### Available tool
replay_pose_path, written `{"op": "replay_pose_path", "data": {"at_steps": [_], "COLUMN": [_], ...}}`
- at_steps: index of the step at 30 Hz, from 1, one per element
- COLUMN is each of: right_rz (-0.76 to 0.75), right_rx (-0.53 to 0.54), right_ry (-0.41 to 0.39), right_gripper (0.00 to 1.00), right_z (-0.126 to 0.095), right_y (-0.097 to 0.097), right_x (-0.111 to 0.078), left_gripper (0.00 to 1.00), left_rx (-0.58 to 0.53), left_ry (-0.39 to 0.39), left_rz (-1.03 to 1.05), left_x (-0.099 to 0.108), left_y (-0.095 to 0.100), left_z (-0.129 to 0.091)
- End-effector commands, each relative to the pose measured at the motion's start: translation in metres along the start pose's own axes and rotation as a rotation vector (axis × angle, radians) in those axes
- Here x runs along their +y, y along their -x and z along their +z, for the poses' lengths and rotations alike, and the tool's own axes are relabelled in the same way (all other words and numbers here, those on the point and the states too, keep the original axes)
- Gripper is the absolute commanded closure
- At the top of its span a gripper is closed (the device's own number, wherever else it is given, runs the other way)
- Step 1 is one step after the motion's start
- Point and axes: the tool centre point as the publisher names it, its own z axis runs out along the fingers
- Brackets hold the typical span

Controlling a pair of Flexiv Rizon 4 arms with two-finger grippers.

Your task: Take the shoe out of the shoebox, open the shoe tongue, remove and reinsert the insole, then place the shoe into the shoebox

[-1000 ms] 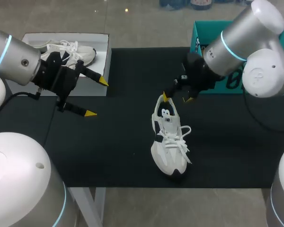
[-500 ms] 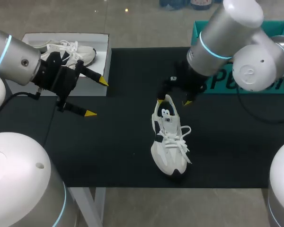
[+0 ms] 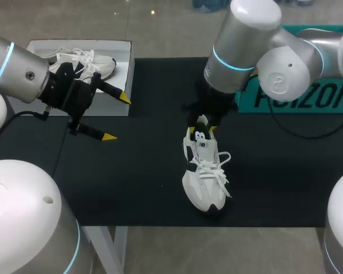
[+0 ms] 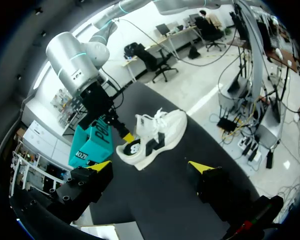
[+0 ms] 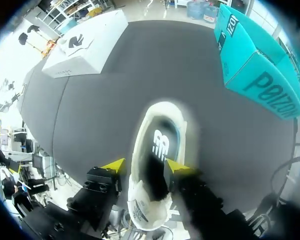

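Right wrist view, down over the right pincer (image 5: pixel 145 166), half shut and closing on the collar of the shoe (image 5: pixel 160 142) on the bench (image 5: pixel 90 110), heel ahead, toe back under the wrist; left pincer (image 3: pixel 117 117) released, well apart by the shoebox (image 3: pixel 126 74).

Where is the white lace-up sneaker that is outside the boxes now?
In the head view, the white lace-up sneaker lies on the black mat near the middle, its heel under the right end effector.

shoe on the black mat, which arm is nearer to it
Right. The right arm has its jaws at the heel of the shoe; the left arm hangs well apart, jaws open, by the white shoebox.
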Motion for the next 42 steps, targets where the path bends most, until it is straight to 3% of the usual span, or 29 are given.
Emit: {"op": "replay_pose_path", "data": {"at_steps": [1, 13, 21, 28, 37, 42], "right_rz": [0.008, 0.055, 0.058, 0.051, 0.039, 0.048], "right_rx": [-0.031, -0.058, -0.039, -0.030, -0.045, -0.066], "right_ry": [-0.028, -0.048, -0.097, -0.084, -0.035, -0.039], "right_gripper": [1.00, 1.00, 1.00, 1.00, 1.00, 1.00], "right_z": [0.023, 0.056, 0.083, 0.074, 0.039, 0.042], "right_y": [-0.005, 0.018, 0.015, 0.013, 0.013, 0.020], "right_x": [0.011, 0.010, 0.006, 0.006, 0.004, 0.007], "left_gripper": [0.00, 0.00, 0.00, 0.00, 0.00, 0.00], "left_rx": [0.002, 0.002, 0.002, 0.002, 0.002, 0.002], "left_ry": [0.005, 0.005, 0.005, 0.005, 0.005, 0.005], "left_rz": [-0.001, -0.001, -0.001, -0.001, -0.001, -0.001], "left_x": [-0.001, -0.001, -0.001, -0.001, -0.001, -0.001], "left_y": [0.000, 0.000, 0.000, 0.000, 0.000, 0.000], "left_z": [0.000, 0.000, 0.000, 0.000, 0.000, 0.000]}}
